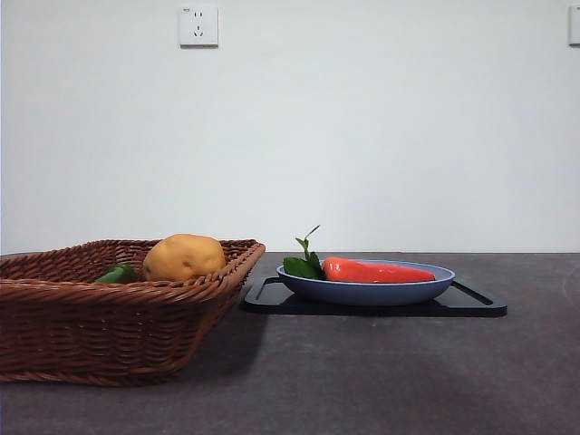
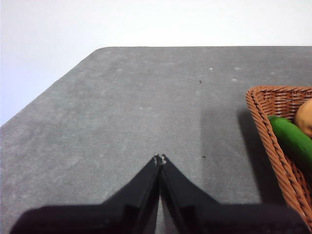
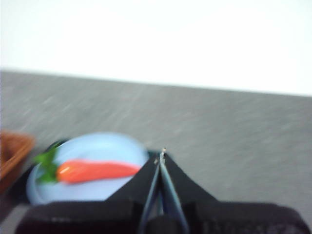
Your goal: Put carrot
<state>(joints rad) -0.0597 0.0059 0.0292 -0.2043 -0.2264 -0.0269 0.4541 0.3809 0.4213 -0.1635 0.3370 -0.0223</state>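
- Carrot (image 1: pixel 376 270) in the front view lies on its side in a blue plate (image 1: pixel 362 292), its leaves (image 1: pixel 304 260) toward the basket (image 1: pixel 109 313); the plate's near rim hides its underside. The plate sits on a black tray (image 1: pixel 471 306) whose middle is covered by the plate.
- Front view also shows a potato (image 1: pixel 183 256) in the basket, with only a sliver of a green vegetable (image 1: pixel 118 274) peeking over the woven wall. Neither arm appears here.
- Left wrist view: the left gripper (image 2: pixel 160 158) hangs over bare grey table (image 2: pixel 126 107), fingers pressed together at the tips, holding nothing. The basket is cut off at the frame edge, showing part of the green vegetable and just a slice of the potato.
- Right wrist view is badly blurred. The right gripper (image 3: pixel 161 155) has its fingers closed together, empty, well above the table and away from the plate; the carrot lies across the plate, apart from the fingertips. A brown smear at the edge is the basket.
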